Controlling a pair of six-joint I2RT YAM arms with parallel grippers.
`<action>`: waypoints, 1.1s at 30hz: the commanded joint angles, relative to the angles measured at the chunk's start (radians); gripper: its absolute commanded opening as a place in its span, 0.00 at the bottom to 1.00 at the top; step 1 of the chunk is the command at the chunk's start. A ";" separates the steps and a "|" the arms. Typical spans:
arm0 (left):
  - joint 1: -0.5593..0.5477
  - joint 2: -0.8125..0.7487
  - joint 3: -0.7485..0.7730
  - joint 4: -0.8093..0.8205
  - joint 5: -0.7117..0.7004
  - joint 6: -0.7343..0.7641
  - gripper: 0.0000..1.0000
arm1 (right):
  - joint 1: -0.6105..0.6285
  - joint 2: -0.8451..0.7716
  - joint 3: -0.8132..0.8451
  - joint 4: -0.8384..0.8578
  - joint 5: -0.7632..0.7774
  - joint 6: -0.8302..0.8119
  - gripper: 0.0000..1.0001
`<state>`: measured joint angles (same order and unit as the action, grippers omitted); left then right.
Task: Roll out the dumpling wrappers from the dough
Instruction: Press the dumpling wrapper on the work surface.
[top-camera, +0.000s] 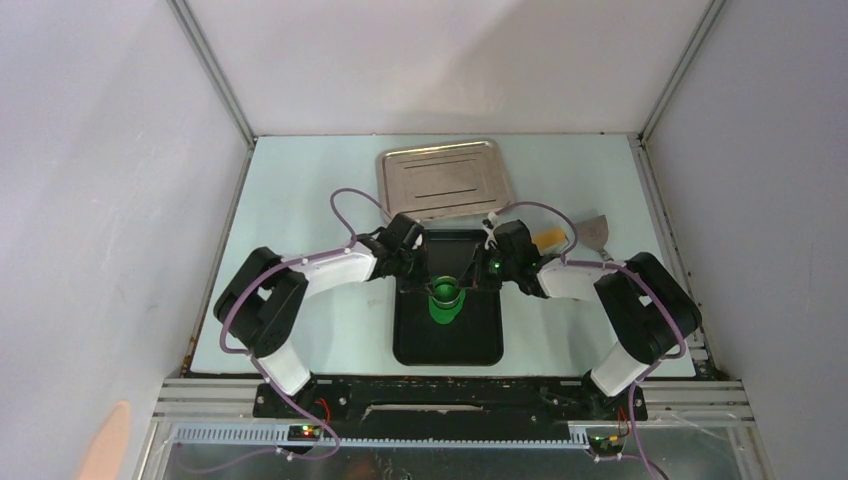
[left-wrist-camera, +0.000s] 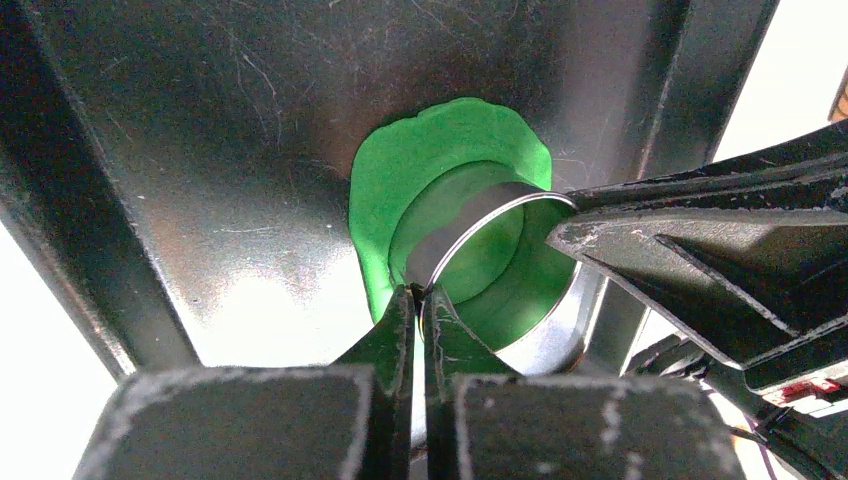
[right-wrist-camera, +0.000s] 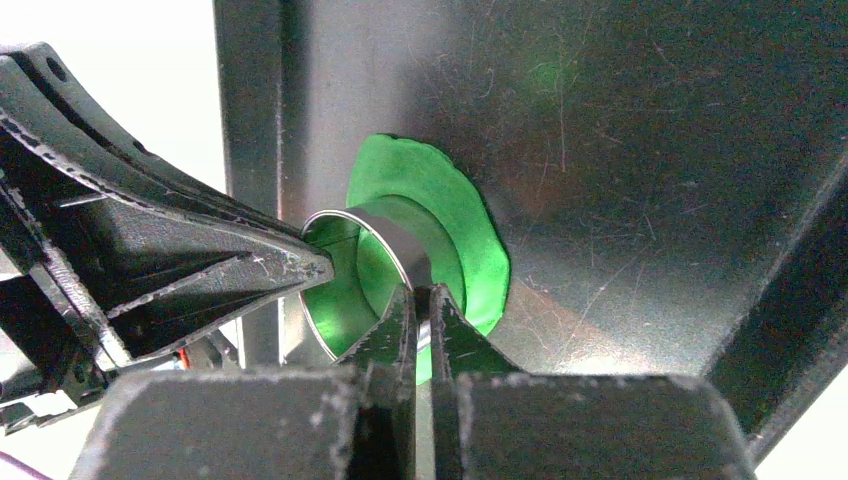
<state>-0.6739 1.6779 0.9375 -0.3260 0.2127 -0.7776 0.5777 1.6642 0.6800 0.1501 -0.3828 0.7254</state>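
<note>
The dough (top-camera: 441, 314) is a flattened bright green sheet on the black tray (top-camera: 450, 348). A round metal ring cutter (top-camera: 446, 294) stands upright on the dough (left-wrist-camera: 440, 140). My left gripper (left-wrist-camera: 420, 292) is shut on the near rim of the ring cutter (left-wrist-camera: 480, 215). From the other side my right gripper (right-wrist-camera: 421, 292) is shut on the rim of the ring cutter (right-wrist-camera: 400, 240), with dough (right-wrist-camera: 440, 190) spreading past the ring. Green shows inside the ring. No separate dumpling wrappers are in view.
A steel tray (top-camera: 445, 182) lies upside down at the back of the table. A metal scraper (top-camera: 598, 232) and a tan wooden piece (top-camera: 550, 237) lie to the right, behind my right arm. White walls close in the table on three sides.
</note>
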 joint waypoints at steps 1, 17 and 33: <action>-0.010 0.103 -0.047 -0.144 -0.119 0.042 0.00 | 0.036 0.069 -0.098 -0.337 0.192 -0.059 0.00; -0.019 0.033 -0.086 -0.164 -0.110 0.038 0.00 | 0.016 0.182 -0.068 -0.273 0.188 -0.061 0.00; -0.028 0.185 -0.001 -0.144 -0.116 0.059 0.00 | 0.050 0.042 -0.110 -0.352 0.236 -0.053 0.00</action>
<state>-0.6838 1.7203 0.9871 -0.3801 0.1841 -0.7586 0.6220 1.6169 0.6662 0.1467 -0.2783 0.7258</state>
